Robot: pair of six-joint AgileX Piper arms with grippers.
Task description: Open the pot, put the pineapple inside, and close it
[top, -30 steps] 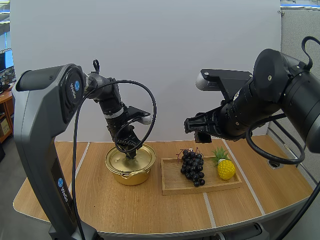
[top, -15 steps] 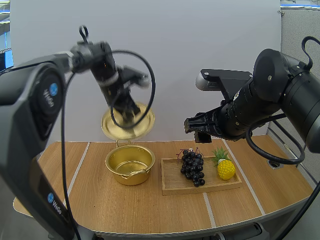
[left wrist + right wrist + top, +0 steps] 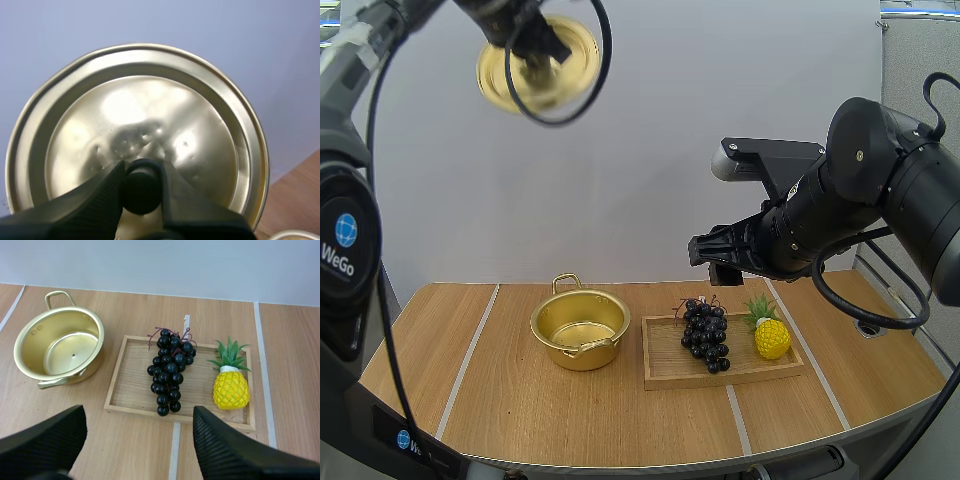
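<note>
A gold pot (image 3: 581,329) (image 3: 60,352) stands uncovered on the table, nothing inside it. Its gold lid (image 3: 539,62) (image 3: 134,130) hangs high above the table at the left, tilted on edge, with my left gripper (image 3: 533,47) (image 3: 142,186) shut on the black knob (image 3: 142,192). A small yellow pineapple (image 3: 772,336) (image 3: 230,387) with green leaves lies at the right end of a wooden tray (image 3: 669,375) (image 3: 131,380). My right gripper (image 3: 722,262) (image 3: 135,440) hovers above the tray, open, its fingers wide apart and holding nothing.
A bunch of dark grapes (image 3: 705,332) (image 3: 168,372) lies in the tray between the pot and the pineapple. Bare wooden table (image 3: 570,420) stretches in front of the pot and the tray.
My left gripper has lifted the lid off the pot and carried it up and to the left, high above the table. The right arm has stayed still.
</note>
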